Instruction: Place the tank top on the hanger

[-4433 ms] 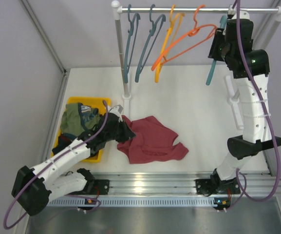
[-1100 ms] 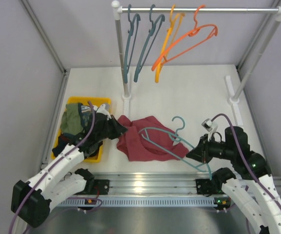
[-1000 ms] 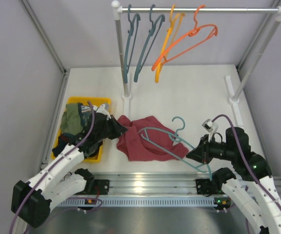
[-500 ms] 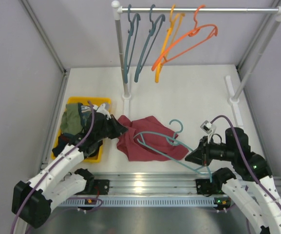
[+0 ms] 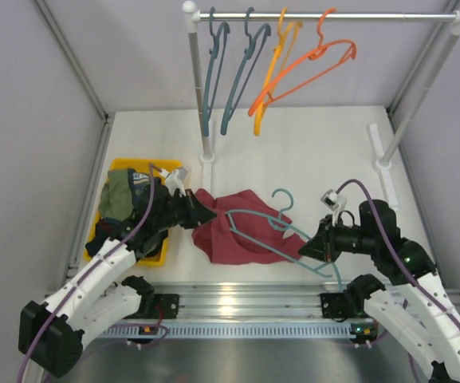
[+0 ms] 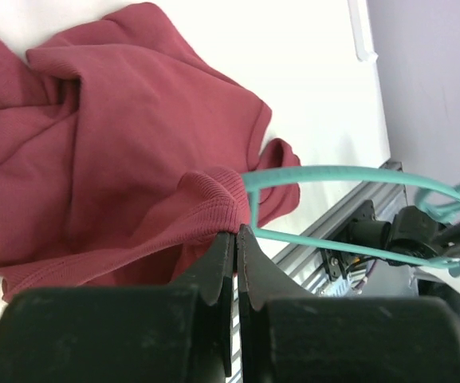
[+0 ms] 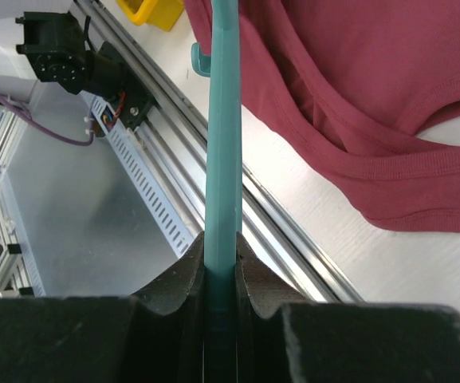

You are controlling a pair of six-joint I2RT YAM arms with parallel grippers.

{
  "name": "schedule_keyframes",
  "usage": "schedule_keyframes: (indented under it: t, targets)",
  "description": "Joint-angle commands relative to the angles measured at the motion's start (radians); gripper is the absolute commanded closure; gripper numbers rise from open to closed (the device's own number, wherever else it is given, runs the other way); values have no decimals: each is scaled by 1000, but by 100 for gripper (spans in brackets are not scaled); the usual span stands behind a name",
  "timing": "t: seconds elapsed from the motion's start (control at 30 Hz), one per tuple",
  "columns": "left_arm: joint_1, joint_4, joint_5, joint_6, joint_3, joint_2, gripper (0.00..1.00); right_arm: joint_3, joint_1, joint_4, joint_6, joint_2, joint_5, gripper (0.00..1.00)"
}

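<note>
- Left gripper [image 6: 236,231]: we see its jaws clenched on a ribbed edge of the tank top [image 5: 245,201], lifting that edge into a small raised fold on the side of the cloth nearest the yellow bin [image 5: 122,164].
- Tank top: it lies crumpled on the table [image 5: 309,152] just beside the yellow bin, on the side toward the right arm.
- Right gripper [image 7: 222,249]: it is clamped on one thin bar of the hanger [image 7: 223,120], well away from the yellow bin and beyond the tank top.
- Hanger: it reaches from that grip across the tank top toward the yellow bin, and its curved end meets the pinched fold. We cannot tell whether it has entered an opening.
- Risk, missed opening: we judge that the curved end may slide over or under the fold, since the cloth is bunched and the opening is not visible.
- Risk, dragged cloth: if the end catches on the rib, further pushing could shove the whole garment toward the yellow bin.
- Risk, lost hold: the pinch takes little cloth, and the narrow bar could pivot between the fingers.
</note>
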Motion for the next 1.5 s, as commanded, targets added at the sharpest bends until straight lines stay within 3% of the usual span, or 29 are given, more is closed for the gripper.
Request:
schedule_keyframes:
  t: [0.0,0.4,0.6,0.87,1.07,1.13,1.37,1.47]
  targets:
    - [5,56,76,26,52,-49,100,1,57,133,18,31,53,100]
    - [6,-29,-68,65,104,-23,100,-88,184,248,95,-14,39,100]
    - [6,28,-6,61,113,17,100,-201,229,488,186,-21,-28,100]
    - [6,-16,14,81,144,52,100,-290,327,775,175,111,88,100]
    - [6,-40,-11,86,148,98,100,-316,378,886,128,198,146,100]
    - [6,-38,-6,89,144,132,96,-330,384,941,121,228,151,100]
    - [8,-82,-42,114,160,180,59,-353,405,998,97,285,223,100]
    - [6,-93,-39,131,165,152,48,-353,405,1003,94,304,229,100]
